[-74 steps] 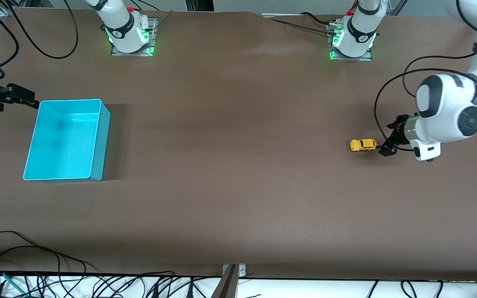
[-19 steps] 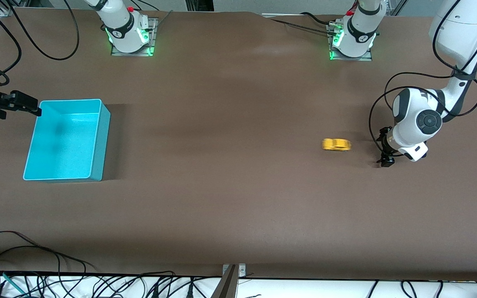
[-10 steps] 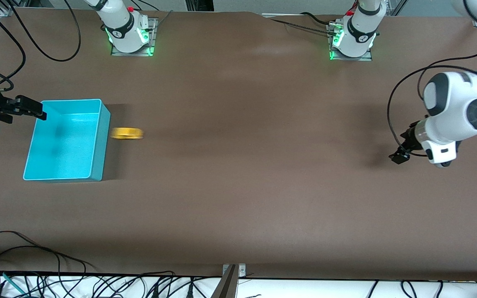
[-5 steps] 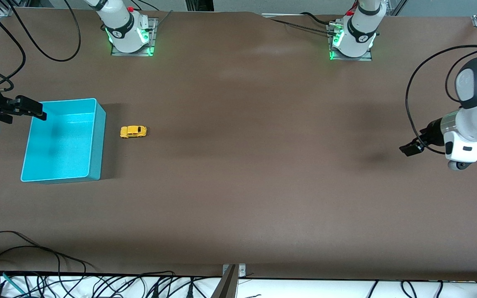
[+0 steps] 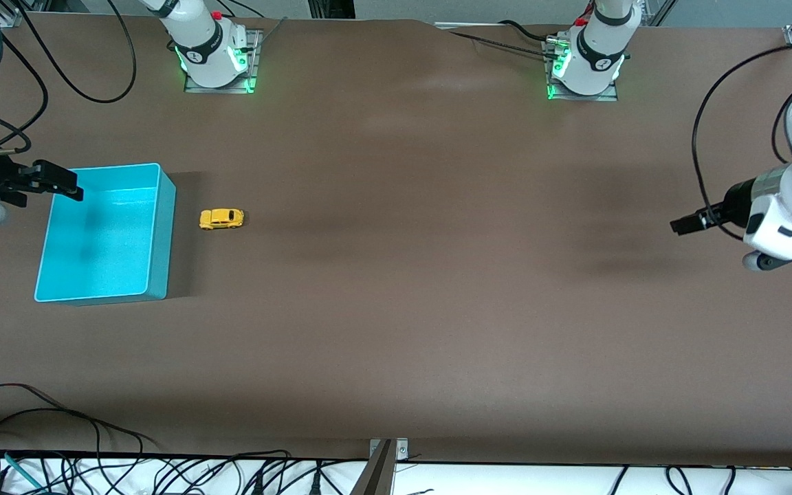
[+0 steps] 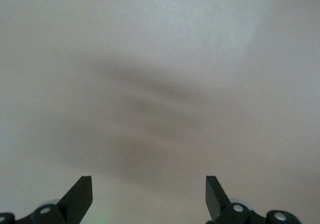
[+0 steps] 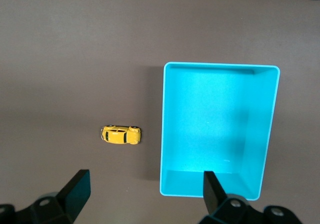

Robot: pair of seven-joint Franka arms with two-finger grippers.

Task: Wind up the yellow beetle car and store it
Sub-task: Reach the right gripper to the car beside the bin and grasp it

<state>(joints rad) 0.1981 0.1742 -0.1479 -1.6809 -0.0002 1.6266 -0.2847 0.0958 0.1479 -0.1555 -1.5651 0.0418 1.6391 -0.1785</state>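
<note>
The yellow beetle car stands on its wheels on the brown table, a short gap from the turquoise bin, toward the left arm's end. The bin is empty. In the right wrist view the car lies beside the bin. My right gripper is open and empty over the bin's rim at the right arm's end of the table; its own view shows it open. My left gripper is up in the air over the left arm's end of the table, open and empty.
The two arm bases stand along the table's edge farthest from the front camera. Loose black cables lie along the table's near edge. A metal bracket sits at the middle of that edge.
The car rolled from the left arm's end across the table to the bin, nudged it toward the right arm's end and stopped. The left gripper has lifted and drawn back.
</note>
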